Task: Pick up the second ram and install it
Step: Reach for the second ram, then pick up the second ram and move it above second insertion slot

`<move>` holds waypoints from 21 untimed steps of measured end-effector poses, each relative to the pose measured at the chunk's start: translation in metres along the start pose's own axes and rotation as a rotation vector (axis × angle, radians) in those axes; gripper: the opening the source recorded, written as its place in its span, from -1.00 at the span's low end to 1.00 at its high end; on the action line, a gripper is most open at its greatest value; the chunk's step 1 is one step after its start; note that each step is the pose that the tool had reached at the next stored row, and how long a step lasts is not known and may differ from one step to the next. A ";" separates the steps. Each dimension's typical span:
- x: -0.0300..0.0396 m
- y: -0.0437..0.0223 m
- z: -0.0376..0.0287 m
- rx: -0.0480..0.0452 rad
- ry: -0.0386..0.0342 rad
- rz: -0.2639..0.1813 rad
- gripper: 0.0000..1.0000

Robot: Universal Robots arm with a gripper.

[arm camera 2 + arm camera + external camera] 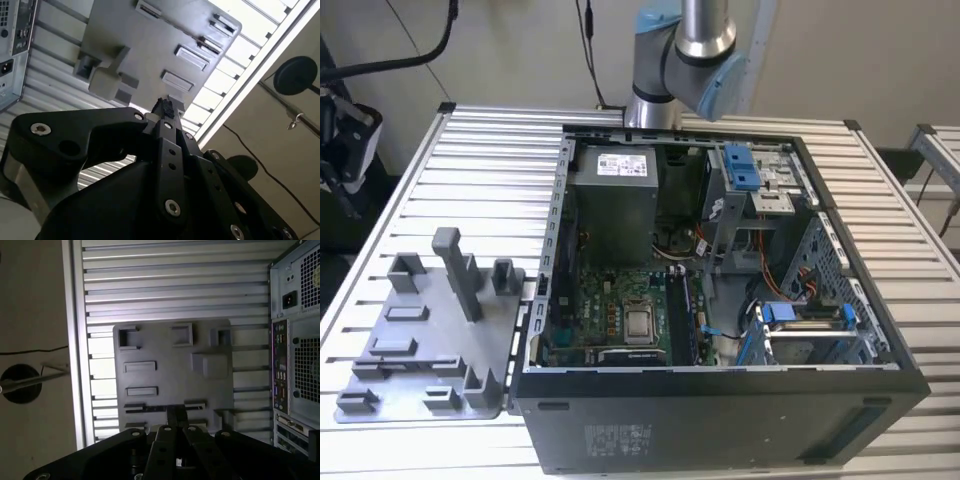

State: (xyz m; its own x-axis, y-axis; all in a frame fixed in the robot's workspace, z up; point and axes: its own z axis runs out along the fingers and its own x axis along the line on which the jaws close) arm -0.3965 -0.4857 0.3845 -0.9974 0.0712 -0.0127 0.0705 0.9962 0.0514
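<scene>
In both wrist views my gripper [162, 106] [176, 414] hangs above the grey holder plate [165, 375], over its edge away from the tall post [212, 364]. Its fingers look shut, with nothing between them. Just beyond the fingertips, a thin dark strip [146, 408] stands on edge between two low blocks of the plate; it appears to be the second ram. In the exterior view the holder plate [420, 340] lies at the exterior view's left of the open computer case [720, 400], and a dark stick [683, 318] stands in a slot on the motherboard.
The arm's upper joints [682, 45] rise behind the case. The case's rear panel [295, 365] with its ports is next to the holder. Everything rests on a ribbed aluminium table [490, 160]. A black round foot [295, 75] with a cable lies off the table edge.
</scene>
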 end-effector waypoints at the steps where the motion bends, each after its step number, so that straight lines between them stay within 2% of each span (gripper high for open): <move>1: -0.0002 -0.0029 0.0002 0.0000 0.0000 0.000 -0.79; 3: -0.0005 -0.0082 0.0003 0.0001 0.0001 0.000 -0.79; 6: -0.0007 -0.0128 0.0007 0.0001 0.0001 0.000 -0.79; 21: -0.0008 -0.0133 0.0013 0.0001 0.0001 0.000 -0.79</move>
State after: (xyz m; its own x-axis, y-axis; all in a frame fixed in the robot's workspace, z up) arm -0.3967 -0.4989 0.3825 -0.9974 0.0712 -0.0127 0.0705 0.9962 0.0512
